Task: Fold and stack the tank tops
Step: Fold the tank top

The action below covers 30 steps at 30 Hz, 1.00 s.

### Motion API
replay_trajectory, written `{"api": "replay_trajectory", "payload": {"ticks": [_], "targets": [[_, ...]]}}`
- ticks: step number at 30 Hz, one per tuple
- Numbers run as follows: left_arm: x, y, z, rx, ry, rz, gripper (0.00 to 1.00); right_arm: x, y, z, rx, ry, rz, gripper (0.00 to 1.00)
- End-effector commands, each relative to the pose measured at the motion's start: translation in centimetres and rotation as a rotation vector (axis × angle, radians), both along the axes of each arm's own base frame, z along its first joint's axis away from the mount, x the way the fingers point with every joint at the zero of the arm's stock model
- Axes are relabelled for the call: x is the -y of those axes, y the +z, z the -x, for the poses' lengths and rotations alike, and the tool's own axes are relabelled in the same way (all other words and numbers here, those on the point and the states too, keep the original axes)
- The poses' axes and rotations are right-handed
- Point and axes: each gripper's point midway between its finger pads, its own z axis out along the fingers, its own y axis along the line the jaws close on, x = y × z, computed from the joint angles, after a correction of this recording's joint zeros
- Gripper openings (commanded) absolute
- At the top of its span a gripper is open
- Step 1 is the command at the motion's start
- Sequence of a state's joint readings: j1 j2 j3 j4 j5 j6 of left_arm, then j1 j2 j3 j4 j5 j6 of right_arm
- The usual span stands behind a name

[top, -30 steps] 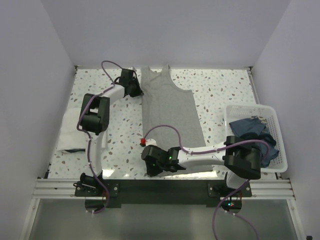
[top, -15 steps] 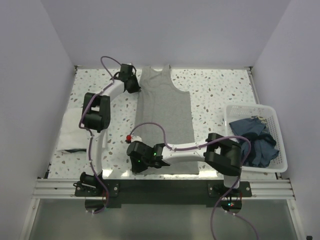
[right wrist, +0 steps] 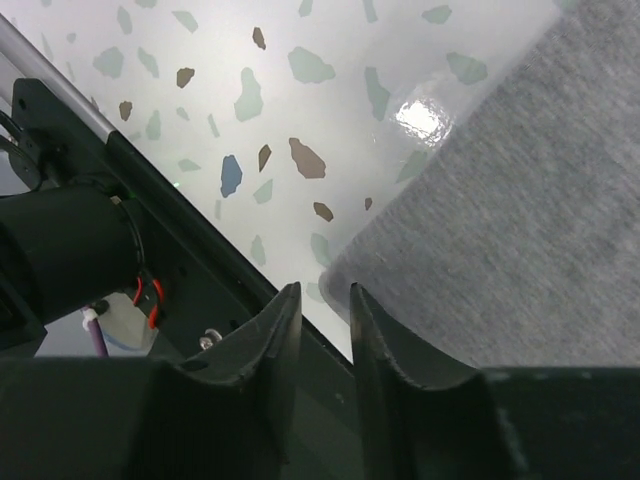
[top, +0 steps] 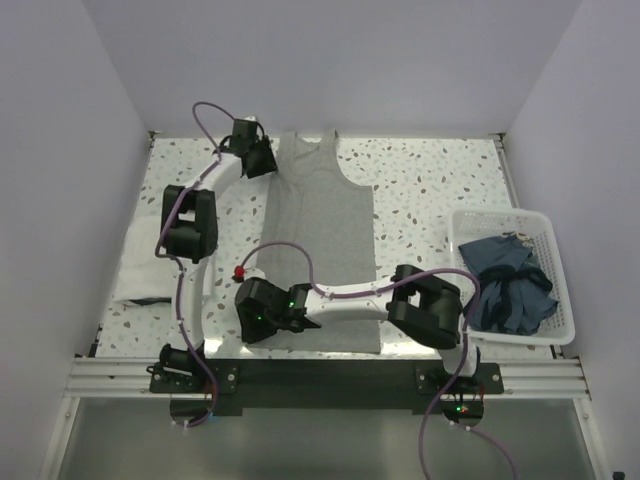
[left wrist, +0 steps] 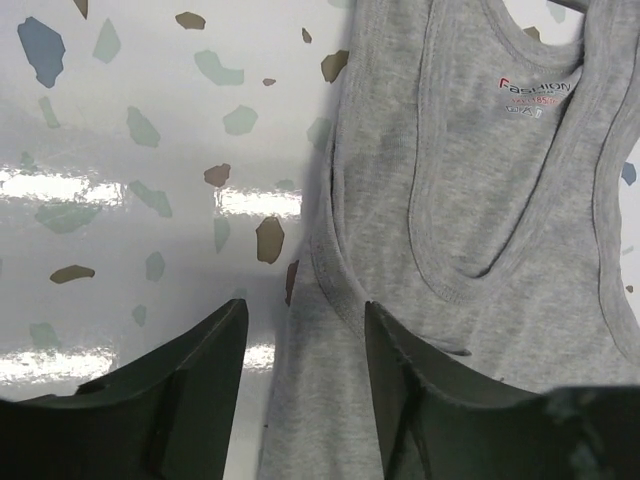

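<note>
**Grey top flat, fingers at both ends of its left edge**

From the overhead camera I count two tank tops. The grey tank top (top: 325, 240) lies spread flat down the middle of the table (top: 440, 170), straps at the far end and hem at the near edge. The white tank top (top: 140, 262) sits folded at the table's left edge, well apart from it. One basket (top: 500, 214) stands at the right with dark blue clothes (top: 510, 275) in it; how many I cannot tell. The left fingers (top: 258, 160) are at the grey top's far left, by the strap. The right fingers (top: 250, 322) are at the near left hem corner, with that arm reaching across the hem.

Overhead, I cannot read either grip. The left wrist camera settles one: its two fingers stand spread wide, and the armhole edge lies in the gap between them, not pinched. It also shows one label (left wrist: 535, 97) printed in red inside the neck, too small to make out from above. The right wrist camera shows its two fingers drawn almost together, with only a slit between them. The hem corner lies beyond that slit, so I read them as not pinching the grey top there.
</note>
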<state>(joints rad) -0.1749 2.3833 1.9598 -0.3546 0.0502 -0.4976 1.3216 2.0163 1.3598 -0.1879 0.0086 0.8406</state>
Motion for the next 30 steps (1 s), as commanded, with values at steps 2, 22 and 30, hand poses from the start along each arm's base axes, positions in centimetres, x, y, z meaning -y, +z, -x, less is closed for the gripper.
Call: {"api": "replay_trajectory", "payload": {"ticks": [2,22,30], "targets": [[-0.3,8.2,-1.7,0.174,-0.02,0.005,0.58,-0.2,4.5,-0.7,0.063,-0.001,-0.09,0.37],[8.0,15.4,13.0,0.278,-0.112,0.106,0.52,23.8,13.6,-25.6,0.269,-0.466,-0.018,0.44],[17.1,11.7,25.9,0.204,-0.364,0.132,0.45,29.8,8.1,-36.0,0.2,-0.553,0.044,0.44]]}}
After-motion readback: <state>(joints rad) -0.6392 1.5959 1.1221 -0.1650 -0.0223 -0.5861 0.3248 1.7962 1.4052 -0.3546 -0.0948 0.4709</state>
